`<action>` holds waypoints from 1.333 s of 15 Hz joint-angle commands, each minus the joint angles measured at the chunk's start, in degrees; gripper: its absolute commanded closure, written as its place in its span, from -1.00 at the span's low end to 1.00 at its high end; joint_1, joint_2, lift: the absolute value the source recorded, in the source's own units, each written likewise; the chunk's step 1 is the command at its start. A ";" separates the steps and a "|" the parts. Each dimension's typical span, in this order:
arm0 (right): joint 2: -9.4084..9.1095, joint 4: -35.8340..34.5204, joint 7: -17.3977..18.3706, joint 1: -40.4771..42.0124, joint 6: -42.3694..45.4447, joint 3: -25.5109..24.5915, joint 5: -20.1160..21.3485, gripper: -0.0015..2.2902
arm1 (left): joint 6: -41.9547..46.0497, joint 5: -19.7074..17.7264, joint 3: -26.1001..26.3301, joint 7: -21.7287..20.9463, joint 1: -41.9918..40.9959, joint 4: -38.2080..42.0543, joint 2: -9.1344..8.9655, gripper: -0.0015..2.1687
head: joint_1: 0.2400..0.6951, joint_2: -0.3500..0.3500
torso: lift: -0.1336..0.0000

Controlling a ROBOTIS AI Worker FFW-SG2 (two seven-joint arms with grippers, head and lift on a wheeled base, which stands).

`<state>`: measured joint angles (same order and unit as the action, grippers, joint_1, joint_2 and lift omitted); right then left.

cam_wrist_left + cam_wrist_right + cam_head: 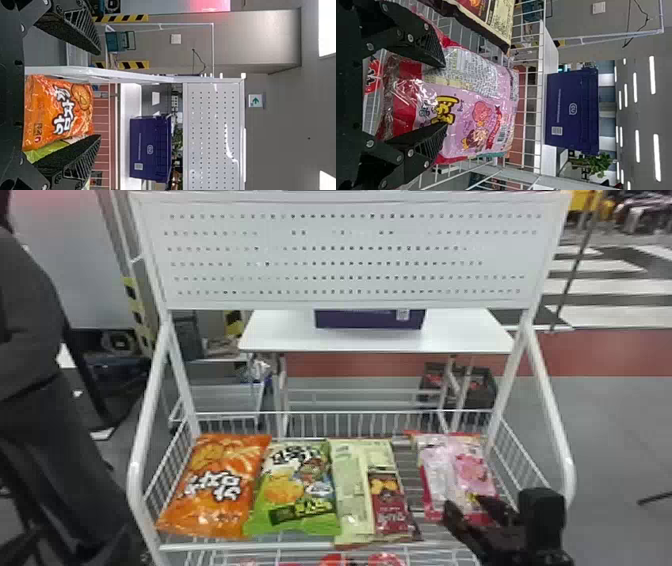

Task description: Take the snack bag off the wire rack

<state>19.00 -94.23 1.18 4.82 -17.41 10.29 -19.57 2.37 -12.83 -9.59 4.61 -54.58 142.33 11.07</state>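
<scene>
Pink snack bag (pixel 467 465) sat on the wire rack (pixel 240 547) — we had the right gripper (pixel 445 95) spread at its near end, left gripper (pixel 99 95) spread too — and a shallow pinch could've slid off that slick plastic.

Wire rack (pixel 250 547), white, mesh-sided. Lying on it, left to right: one orange bag (pixel 220 510); one green bag (pixel 287 490), close beside; one pale-yellow bag (pixel 350 490), maroon panel; one pink bag (pixel 462 470), beyond a gap.

A rack (pixel 350 255) of snack bags (pixel 222 490) suggests a shop.
</scene>
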 commanded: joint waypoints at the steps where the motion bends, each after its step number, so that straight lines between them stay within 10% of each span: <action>1: 0.07 -0.96 -0.65 0.63 -1.01 -1.06 -0.91 0.81 | 0.13 0.00 -0.08 0.05 -0.09 0.32 0.00 -0.86 | 0.14 0.00 | 1.00; 10: 0.34 -19.15 0.93 11.52 0.40 -4.05 -1.53 0.81 | 0.66 0.00 -0.25 0.31 -1.05 1.55 0.09 -0.86 | 0.14 0.00 | 1.00; 20: 5.78 -44.90 3.83 44.13 19.73 -13.63 -4.51 0.81 | 2.07 0.00 -0.25 0.66 -1.84 2.34 0.09 -0.86 | 0.14 0.00 | 1.00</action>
<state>24.63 -137.54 4.75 44.40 -0.33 -1.58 -24.00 4.30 -12.83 -9.84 5.23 -56.42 144.80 11.08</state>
